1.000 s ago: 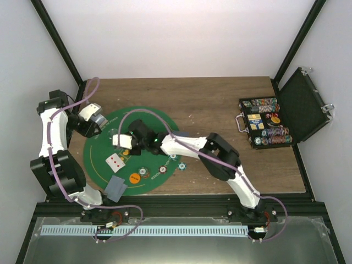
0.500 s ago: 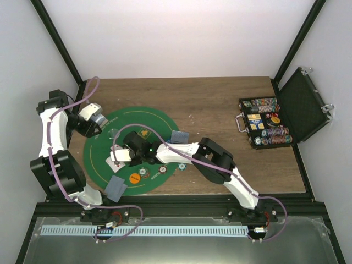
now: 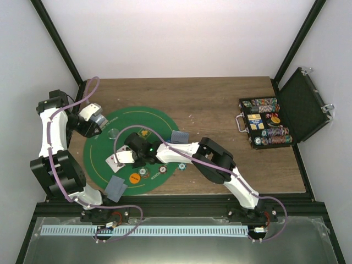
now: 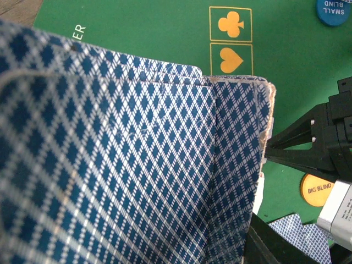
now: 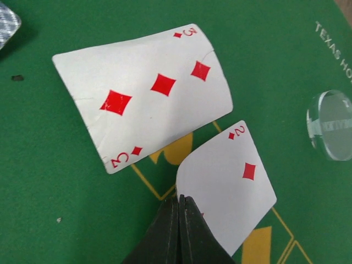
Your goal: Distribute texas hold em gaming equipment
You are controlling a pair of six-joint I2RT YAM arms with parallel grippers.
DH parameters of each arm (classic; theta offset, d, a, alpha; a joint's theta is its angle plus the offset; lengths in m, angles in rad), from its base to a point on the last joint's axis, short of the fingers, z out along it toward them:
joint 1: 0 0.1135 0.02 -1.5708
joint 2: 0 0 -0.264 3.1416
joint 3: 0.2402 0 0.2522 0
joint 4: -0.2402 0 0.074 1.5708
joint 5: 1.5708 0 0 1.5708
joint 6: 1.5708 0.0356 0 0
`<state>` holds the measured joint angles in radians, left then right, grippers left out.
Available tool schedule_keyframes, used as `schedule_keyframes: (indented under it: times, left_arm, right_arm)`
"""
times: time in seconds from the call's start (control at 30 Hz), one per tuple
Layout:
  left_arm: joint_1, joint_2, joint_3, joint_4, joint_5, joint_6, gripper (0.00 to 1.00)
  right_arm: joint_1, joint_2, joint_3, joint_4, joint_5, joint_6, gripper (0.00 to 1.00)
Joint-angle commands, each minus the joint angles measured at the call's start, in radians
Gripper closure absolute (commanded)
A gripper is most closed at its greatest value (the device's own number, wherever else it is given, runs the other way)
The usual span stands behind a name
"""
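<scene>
Cards (image 3: 114,161) face up on the mat (image 3: 102,170), left of centre: three (image 5: 146,96) and two (image 5: 231,184) of diamonds, just beside each other, both slightly curled, presumably laid open for reading from any seat. Right gripper (image 5: 179,214) low over the felt, fingers pressed together, tips at the near corner of the two, most likely to nudge it into line with the three; no telling a nipped edge from a mere touch. Deck (image 4: 137,165) pinched in the left gripper (image 3: 94,122) above the mat's far-left rim, blue-diamond backs filling the wrist view, apparently held there as the supply for single deals, out of the right arm's way across the felt. Face-down card (image 3: 179,137) at the right rim; near-rim cards (image 3: 116,188), also backs up, overhanging toward the arm bases, each seemingly marking a player's spot. Orange chip (image 4: 318,190) marked big blind and blue chip (image 4: 333,11) marked small blind on the green, well apart, with loose chips (image 3: 144,173) strung along the near arc. Clear disc (image 5: 333,124) near the two. Racked chips (image 3: 269,129) in the open case (image 3: 305,104) at the table's right, well apart from the mat. Dealing under way by the look of it; chip shares mostly not yet out.
</scene>
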<state>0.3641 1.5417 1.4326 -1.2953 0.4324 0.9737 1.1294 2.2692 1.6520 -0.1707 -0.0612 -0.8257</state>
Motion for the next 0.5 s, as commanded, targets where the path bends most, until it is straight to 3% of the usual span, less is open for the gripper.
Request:
schedule_keyframes:
  times: [0.0,0.47]
  left_arm:
    - [0.004,0.002,0.026,-0.009,0.034,0.023,0.55]
    - [0.004,0.002,0.021,-0.014,0.039,0.025,0.55]
  right_arm:
    - [0.002,-0.024,0.011,-0.056,-0.036,0.014,0.99]
    - [0.009,-0.031,0.002,-0.044,-0.064,-0.031,0.99]
